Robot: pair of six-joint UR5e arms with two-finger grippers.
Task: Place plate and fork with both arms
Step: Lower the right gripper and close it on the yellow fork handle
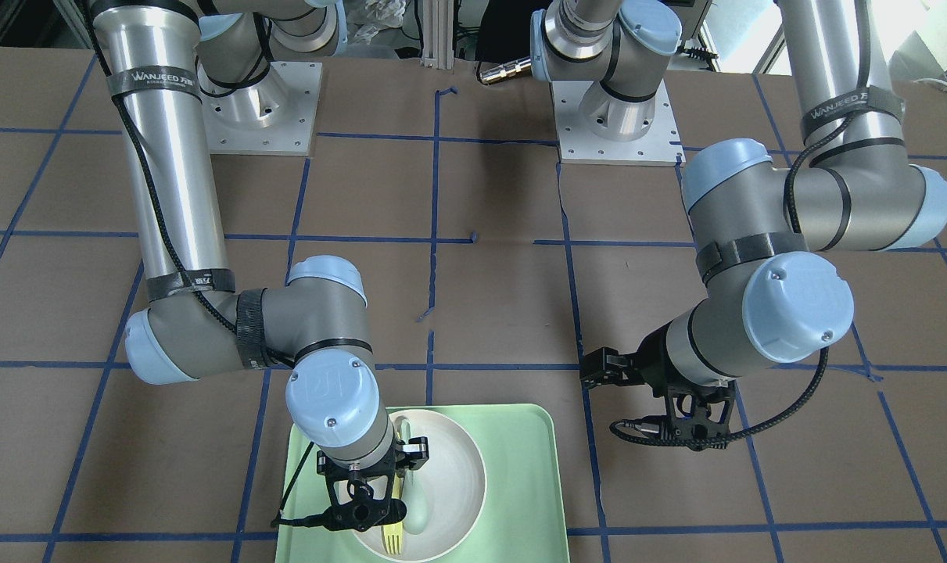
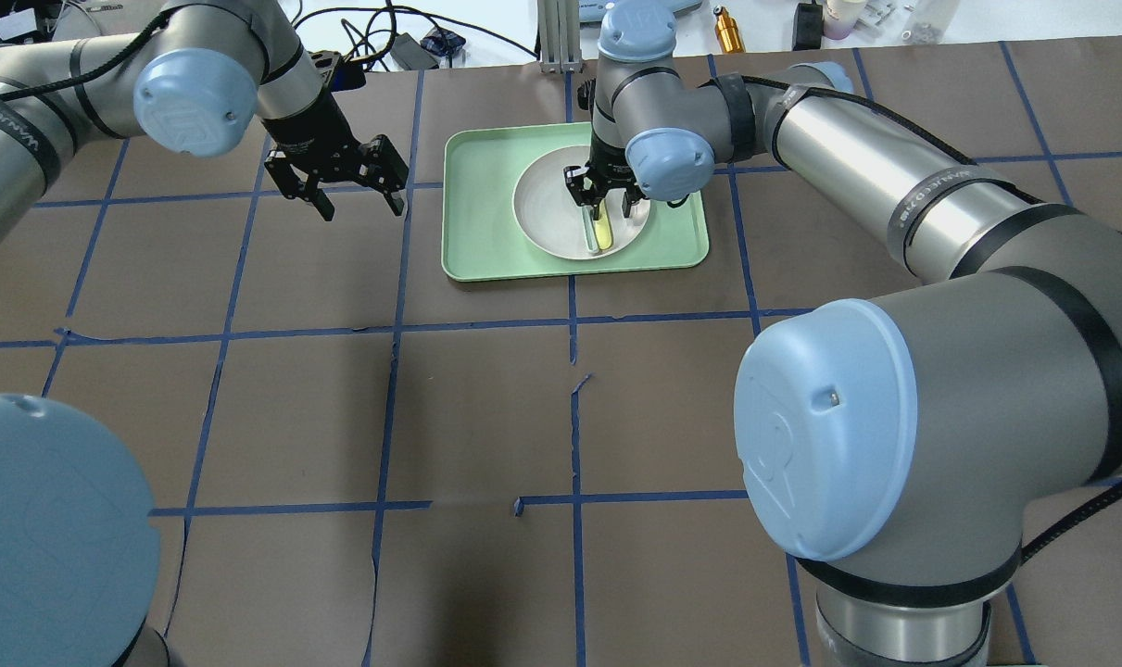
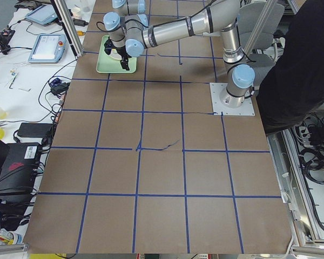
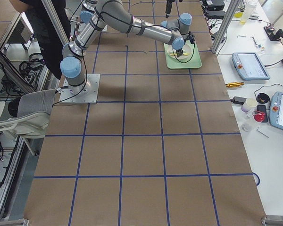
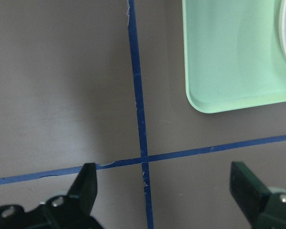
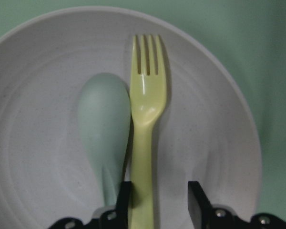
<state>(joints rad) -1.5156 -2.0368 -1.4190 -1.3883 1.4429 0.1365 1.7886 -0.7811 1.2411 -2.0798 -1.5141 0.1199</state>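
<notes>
The off-white plate lies in the mint-green tray. The yellow-green fork lies in the plate next to a pale grey-green spoon. My right gripper is low over the plate, open, its fingers astride the fork's handle. The left finger stands between spoon and fork, and a gap shows at the right finger. The overhead view shows the right gripper above the fork. My left gripper is open and empty over bare table left of the tray.
The tray's corner shows in the left wrist view, with blue tape lines on the brown table below the left gripper. The arm bases stand at the table's robot side. Cables and tools lie beyond the far edge.
</notes>
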